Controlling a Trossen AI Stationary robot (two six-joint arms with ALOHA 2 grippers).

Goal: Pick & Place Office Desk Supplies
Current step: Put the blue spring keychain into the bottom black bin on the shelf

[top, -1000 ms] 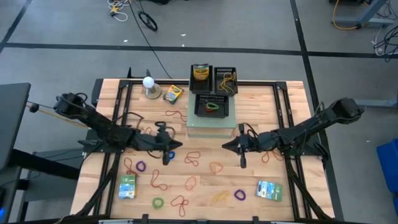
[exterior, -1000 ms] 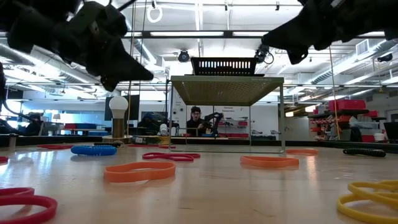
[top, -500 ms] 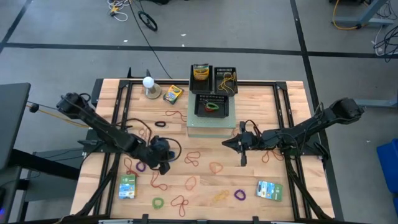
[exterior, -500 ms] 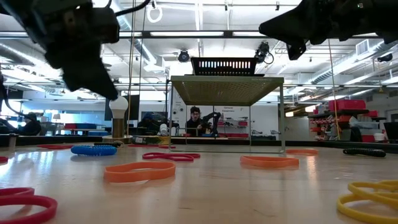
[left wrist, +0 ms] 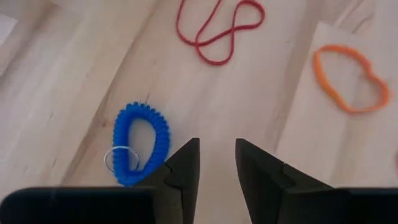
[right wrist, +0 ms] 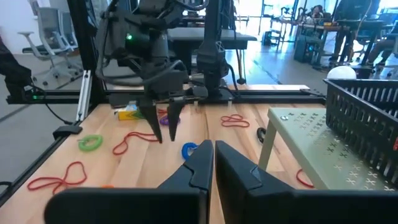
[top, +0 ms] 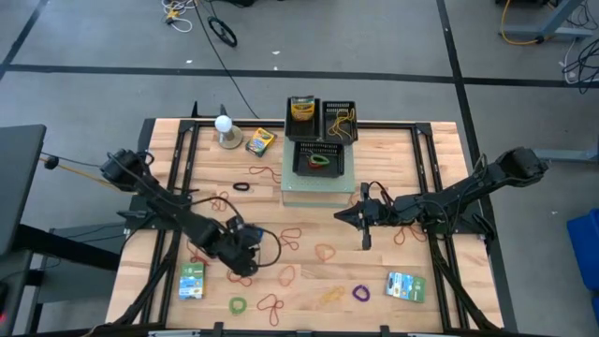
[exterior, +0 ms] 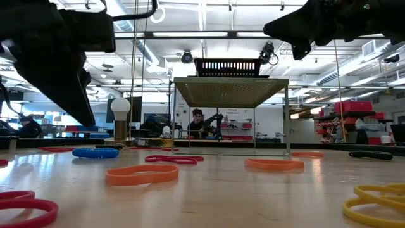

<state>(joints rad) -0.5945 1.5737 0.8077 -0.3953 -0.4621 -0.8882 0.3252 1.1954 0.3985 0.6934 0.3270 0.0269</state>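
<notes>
Left gripper (left wrist: 216,163): fingers parted, empty, poised over bare wood just beside blue coil band (left wrist: 140,143). Right gripper (top: 364,217): clenched, empty, mid-table. Rubber bands (top: 287,275) scattered across wooden table (top: 402,150); front edge holds packets (top: 405,286). Crayon box (top: 260,141) near the back edge.

A grey concrete floor (top: 393,37) surrounds the table, crossed by dark tape lines, with black cable (top: 222,30) looped at about 11 o'clock. Level across the table a wide workshop shows: long ceiling strip lights (exterior: 190,35), exposed ducts, red shelving (exterior: 345,120) at 3 o'clock, a seated person (exterior: 199,121) near centre
</notes>
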